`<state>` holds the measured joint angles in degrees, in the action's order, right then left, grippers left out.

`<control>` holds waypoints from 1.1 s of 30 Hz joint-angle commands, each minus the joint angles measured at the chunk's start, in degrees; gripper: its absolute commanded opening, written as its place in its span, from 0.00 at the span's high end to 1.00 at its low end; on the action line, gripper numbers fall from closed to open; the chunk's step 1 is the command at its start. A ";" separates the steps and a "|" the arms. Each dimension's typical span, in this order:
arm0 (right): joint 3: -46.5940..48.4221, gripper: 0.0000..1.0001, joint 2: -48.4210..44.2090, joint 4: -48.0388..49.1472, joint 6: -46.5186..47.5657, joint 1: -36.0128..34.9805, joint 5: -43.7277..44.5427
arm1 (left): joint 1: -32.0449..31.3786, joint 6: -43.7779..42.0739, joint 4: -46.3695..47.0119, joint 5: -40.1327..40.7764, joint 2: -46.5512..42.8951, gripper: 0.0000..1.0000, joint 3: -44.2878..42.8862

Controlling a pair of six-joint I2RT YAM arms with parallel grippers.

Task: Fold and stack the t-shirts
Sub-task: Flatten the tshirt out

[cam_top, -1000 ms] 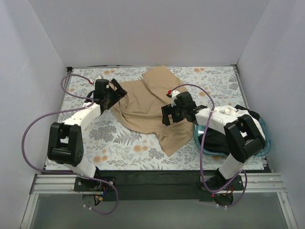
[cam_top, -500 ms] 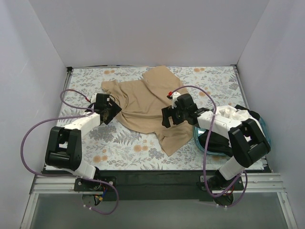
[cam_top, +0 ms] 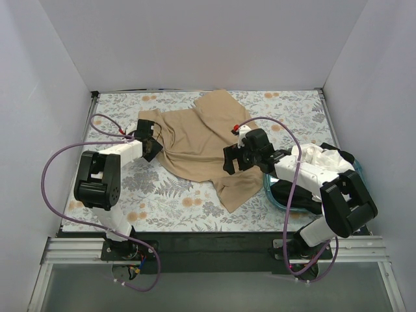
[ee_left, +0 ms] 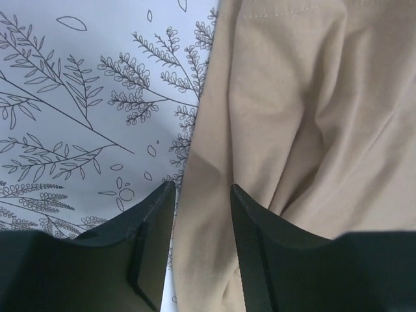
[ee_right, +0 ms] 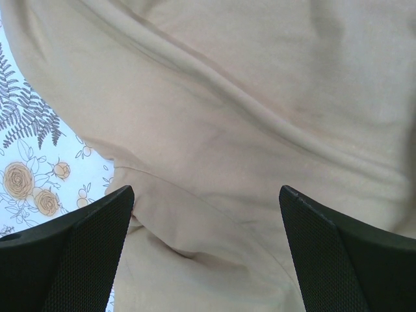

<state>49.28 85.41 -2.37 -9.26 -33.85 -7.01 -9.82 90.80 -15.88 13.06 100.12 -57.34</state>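
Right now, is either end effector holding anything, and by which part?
Nothing looks held. The right end effector is wide open above the tan t-shirt; the left end effector straddles its edge, jaws narrowly apart, tan cloth showing between.

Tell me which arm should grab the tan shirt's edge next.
Left, probably. The left gripper is open astride the side edge of the tan shirt, low over the table. The right gripper hangs wide open over the middle of the cloth.
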 commanded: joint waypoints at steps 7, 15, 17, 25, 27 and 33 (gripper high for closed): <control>-0.76 0.02 -1.82 1.67 -0.24 -0.26 1.56 | 0.33 -2.21 -3.28 2.76 2.80 1.00 -1.81; -0.67 0.02 -2.26 1.76 0.12 -0.34 1.82 | 0.33 -2.83 -3.55 5.66 0.00 1.00 0.64; -0.76 0.02 -2.35 1.76 0.03 -0.34 1.91 | 0.24 -3.00 -4.68 6.88 -3.07 1.00 2.22; -0.67 0.02 -2.00 1.76 -0.41 -0.34 1.38 | -0.98 5.95 -16.34 13.74 -16.17 1.00 7.85; -0.76 0.02 -2.09 1.84 -0.67 -0.34 1.29 | -1.42 8.94 -20.14 15.67 -19.59 1.00 9.53; -0.41 0.02 -0.51 1.76 -1.38 -0.26 -0.02 | -2.22 17.12 -28.95 15.78 -25.66 1.00 14.09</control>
<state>48.93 85.06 -2.42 -9.89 -33.85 -5.93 -11.60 102.72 -38.15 26.44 77.41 -45.60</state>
